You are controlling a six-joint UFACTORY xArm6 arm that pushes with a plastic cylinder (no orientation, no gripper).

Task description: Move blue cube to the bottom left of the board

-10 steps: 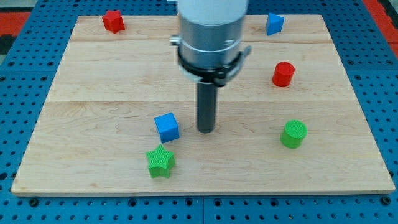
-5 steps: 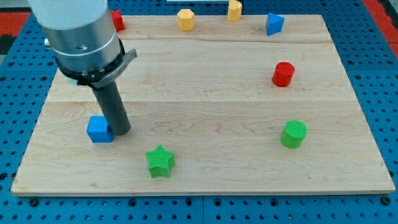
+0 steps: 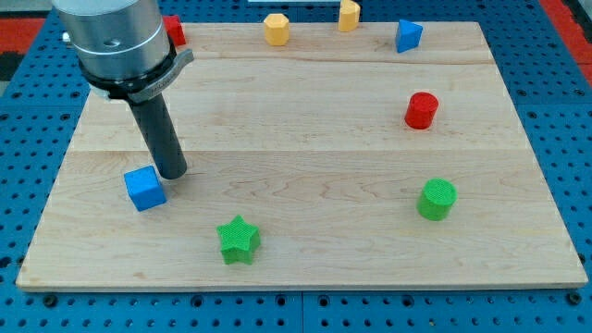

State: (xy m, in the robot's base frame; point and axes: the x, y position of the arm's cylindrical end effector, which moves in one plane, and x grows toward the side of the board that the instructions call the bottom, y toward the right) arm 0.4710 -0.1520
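The blue cube lies on the wooden board at the view's left, a little below the middle height. My tip stands just to the right of the cube and slightly above it, close to its upper right corner. The arm's grey body hangs over the board's upper left.
A green star lies right of the cube and lower. A green cylinder and red cylinder sit at the right. A blue wedge, two yellow blocks and a red block line the top edge.
The blue cube has been pushed from near the board's middle far to the left. In the last half second my tip drew back slightly upward and the cube turned a little.
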